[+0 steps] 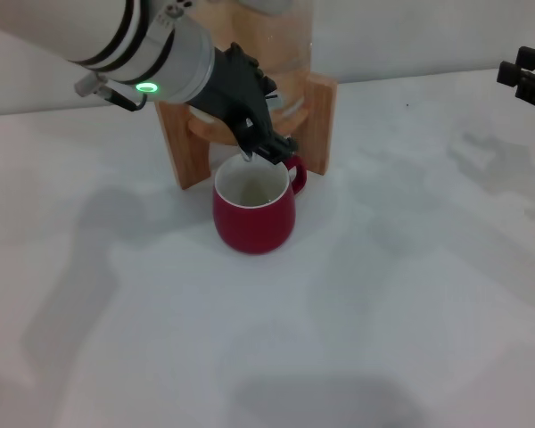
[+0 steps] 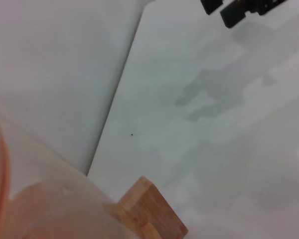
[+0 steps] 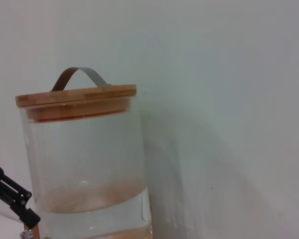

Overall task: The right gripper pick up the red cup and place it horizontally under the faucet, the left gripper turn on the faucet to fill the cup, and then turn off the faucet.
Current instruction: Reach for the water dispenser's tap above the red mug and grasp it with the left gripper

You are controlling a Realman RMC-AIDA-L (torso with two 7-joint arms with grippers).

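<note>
The red cup (image 1: 254, 223) stands upright on the white table, its off-white inside showing and its handle toward the back right. It sits just in front of the wooden stand, under the faucet (image 1: 247, 154), of which only a small chrome bit shows. My left gripper (image 1: 269, 145), on the green-lit arm, reaches in from the upper left and is open at the faucet just above the cup's rim. Its black fingers (image 3: 12, 199) also appear beside the glass jar in the right wrist view. My right gripper (image 1: 514, 69) hovers open and empty at the far right, well away from the cup.
The glass dispenser (image 3: 84, 164), with a wooden lid and metal strap handle, rests on a wooden stand (image 1: 321, 116) against the back wall. A stand corner (image 2: 149, 209) shows in the left wrist view, where my right gripper (image 2: 220, 11) hangs above the white table (image 1: 383, 294).
</note>
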